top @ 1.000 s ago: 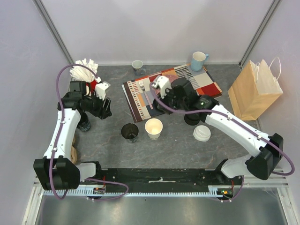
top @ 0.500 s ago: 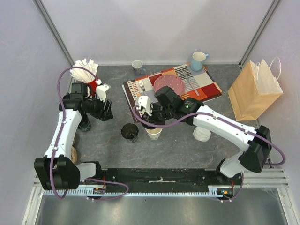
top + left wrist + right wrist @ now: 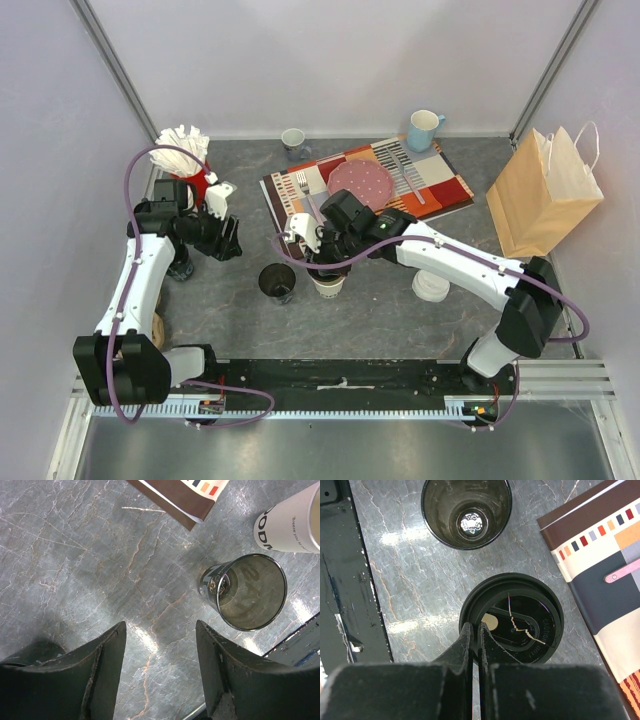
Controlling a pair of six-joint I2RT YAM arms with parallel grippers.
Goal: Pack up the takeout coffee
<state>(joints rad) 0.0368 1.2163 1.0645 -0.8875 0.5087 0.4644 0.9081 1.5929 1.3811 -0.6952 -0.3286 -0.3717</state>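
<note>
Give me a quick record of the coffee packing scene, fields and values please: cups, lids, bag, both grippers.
cream cup: black lid on top
black cup: upright, no lid
white lid: on table, right of cream cup
paper bag: standing far right, both cups outside it
left gripper: open, empty, over the table
right gripper: shut on black lid's rim
</note>
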